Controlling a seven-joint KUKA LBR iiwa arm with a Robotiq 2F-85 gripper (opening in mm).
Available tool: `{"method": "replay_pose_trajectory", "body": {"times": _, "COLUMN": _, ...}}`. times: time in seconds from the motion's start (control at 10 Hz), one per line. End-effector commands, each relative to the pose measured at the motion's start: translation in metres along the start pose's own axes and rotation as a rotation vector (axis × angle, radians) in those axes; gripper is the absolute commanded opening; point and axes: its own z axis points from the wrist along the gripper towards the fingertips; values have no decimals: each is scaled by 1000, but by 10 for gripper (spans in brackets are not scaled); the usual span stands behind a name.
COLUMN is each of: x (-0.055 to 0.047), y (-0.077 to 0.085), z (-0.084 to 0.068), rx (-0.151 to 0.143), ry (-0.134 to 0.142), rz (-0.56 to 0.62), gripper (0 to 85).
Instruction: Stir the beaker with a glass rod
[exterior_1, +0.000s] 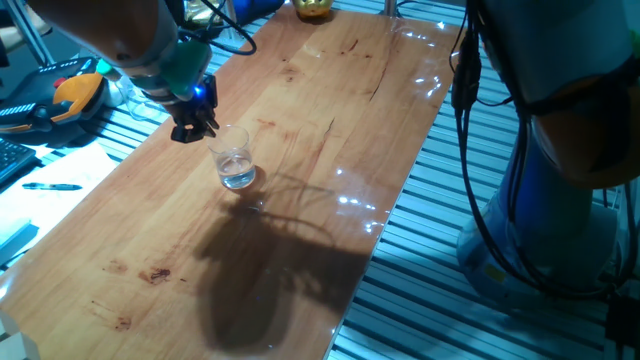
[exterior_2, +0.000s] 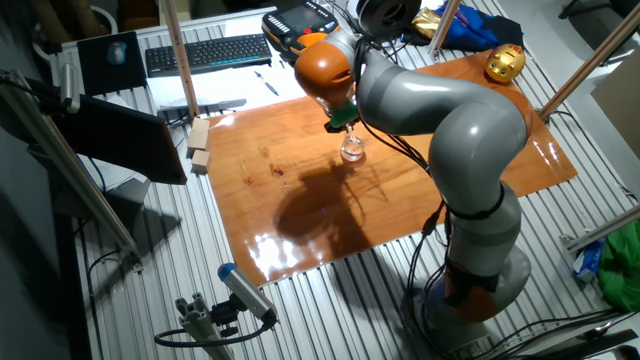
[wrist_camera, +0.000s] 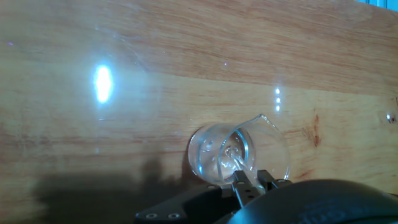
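in one fixed view, the gripper (exterior_1: 193, 126) is seen at the left, hanging low over the wooden table (exterior_1: 330, 120) by its left edge. just to its right the beaker (exterior_1: 234, 159) stands upright on the wood, with a little clear liquid at its bottom. a dark shadow of the arm is cast on the board below and to the right of the glass.

in the other fixed view, a keyboard (exterior_2: 207, 52) is seen at the far left beyond the table, and the gripper (exterior_2: 343, 120) is placed just above the beaker (exterior_2: 352, 150) near the board's middle. a yellow object (exterior_2: 505, 63) lies at the far right corner.

in the hand view, the beaker (wrist_camera: 236, 153) is seen from above, and the glass rod (wrist_camera: 231, 154) is reached down into it. the fingers (wrist_camera: 247, 185) are clenched on the rod's upper end.
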Motion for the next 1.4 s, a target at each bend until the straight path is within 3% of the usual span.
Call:
{"method": "replay_pose_trajectory", "body": {"times": 0.0, "x": 0, "y": 1, "z": 0, "rx": 4, "ry": 2, "rz": 2, "gripper": 0}}
{"method": "replay_pose_trajectory", "body": {"times": 1.3, "x": 1, "y": 14, "z": 0, "rx": 54, "ry": -3, "rz": 6, "gripper": 0}}
